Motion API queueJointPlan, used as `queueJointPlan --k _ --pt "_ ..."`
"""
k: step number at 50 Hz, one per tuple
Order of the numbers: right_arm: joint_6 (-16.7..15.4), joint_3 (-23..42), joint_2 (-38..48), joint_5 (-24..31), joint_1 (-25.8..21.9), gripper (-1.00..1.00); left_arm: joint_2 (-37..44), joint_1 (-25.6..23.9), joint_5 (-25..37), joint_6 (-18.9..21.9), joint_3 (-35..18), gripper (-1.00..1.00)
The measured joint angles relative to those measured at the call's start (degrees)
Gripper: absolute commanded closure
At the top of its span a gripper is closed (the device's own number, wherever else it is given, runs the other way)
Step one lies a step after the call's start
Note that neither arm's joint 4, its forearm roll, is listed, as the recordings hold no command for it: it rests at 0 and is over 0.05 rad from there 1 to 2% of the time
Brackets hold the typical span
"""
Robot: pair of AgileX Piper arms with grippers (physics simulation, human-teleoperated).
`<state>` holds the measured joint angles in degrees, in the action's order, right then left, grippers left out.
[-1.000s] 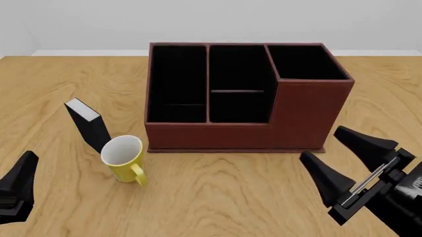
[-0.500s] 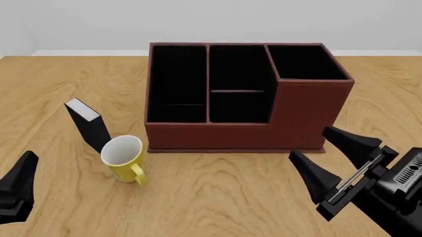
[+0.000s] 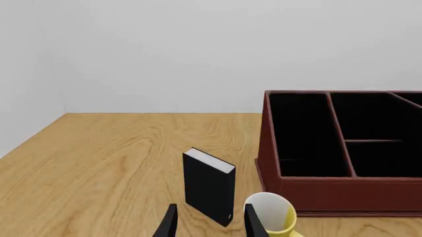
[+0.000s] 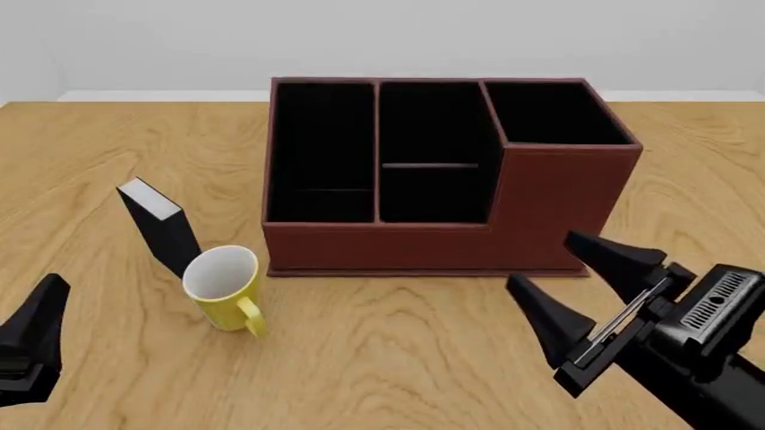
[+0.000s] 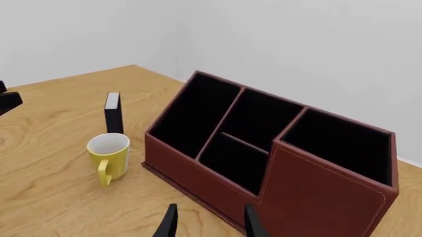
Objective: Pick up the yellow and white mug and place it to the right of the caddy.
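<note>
**Mug untouched, grasp not started**

Yellow and white mug [image 4: 225, 288] standing upright on the worktop [image 4: 395, 349], lower left of the front frame, handle toward the camera. Just beside the caddy [image 4: 442, 179], off its left front corner, apart from it. Small black-and-white box [image 4: 159, 227] standing upright right behind the mug, very close; contact not resolvable.

Right gripper [image 4: 582, 290] at lower right of the front frame, in front of the caddy's tall right section. Fingers spread wide, holding nothing. Well apart from the mug.

Left gripper [image 4: 36, 336] at the lower left edge, mostly cropped in front view. In the left wrist view, fingers [image 3: 170, 223] parted with a clear gap, nothing between them.

Progress: nothing done as far as visible. No lift, no transfer, no placement. Remaining: reach the mug, close on it, lift, carry across the caddy's front, set down on the bare worktop right of the caddy. Target spot at right edge of front frame looks free. Risk on approach: knocking the upright box.
</note>
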<state>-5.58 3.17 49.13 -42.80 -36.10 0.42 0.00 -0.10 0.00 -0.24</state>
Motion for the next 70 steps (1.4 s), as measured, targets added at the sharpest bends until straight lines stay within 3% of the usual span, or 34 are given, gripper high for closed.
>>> queueJointPlan --k 35,70 --pt "-0.12 2.07 18.21 -13.64 -3.63 -1.00 0.00 0.00 0.00 0.00 0.00 -1.00" --pt "-0.68 7.17 30.84 -19.53 -7.03 -1.00 0.00 0.00 0.00 0.00 0.00 -1.00"
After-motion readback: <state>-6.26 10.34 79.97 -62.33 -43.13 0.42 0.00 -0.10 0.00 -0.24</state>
